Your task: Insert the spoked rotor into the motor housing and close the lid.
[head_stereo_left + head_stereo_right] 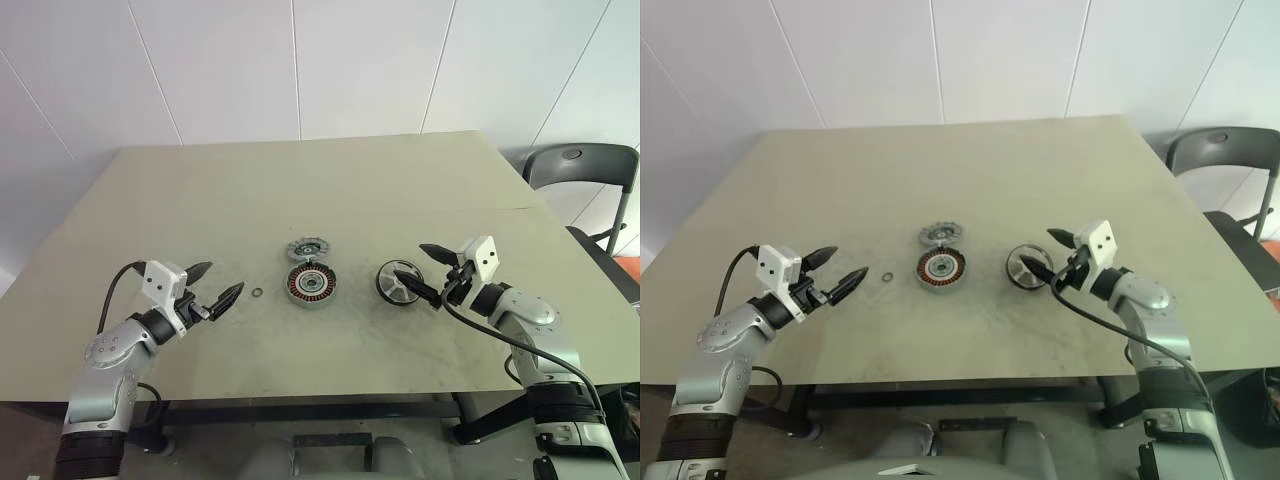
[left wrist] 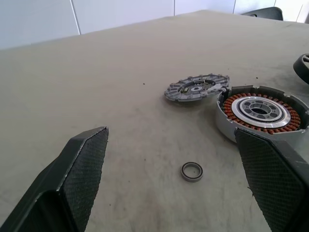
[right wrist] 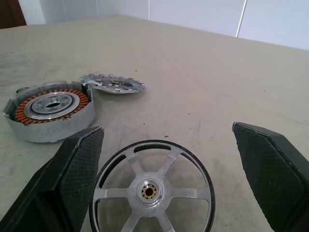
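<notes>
The spoked rotor (image 1: 399, 283), a black ring with silvery spokes, lies flat on the table right of centre. My right gripper (image 1: 420, 265) hovers open just at its right side, its fingers (image 3: 72, 183) straddling the rotor (image 3: 152, 191) in the right wrist view. The motor housing (image 1: 311, 284), with copper windings and a silvery hub, sits at the table's middle. Directly behind it the grey ribbed lid (image 1: 307, 248) leans against its rim. My left gripper (image 1: 213, 285) is open and empty, well to the left of the housing (image 2: 260, 113).
A small loose washer (image 1: 257, 292) lies on the beige table (image 1: 300, 190) between my left gripper and the housing. A dark chair (image 1: 585, 175) stands past the table's right edge. White wall panels rise behind.
</notes>
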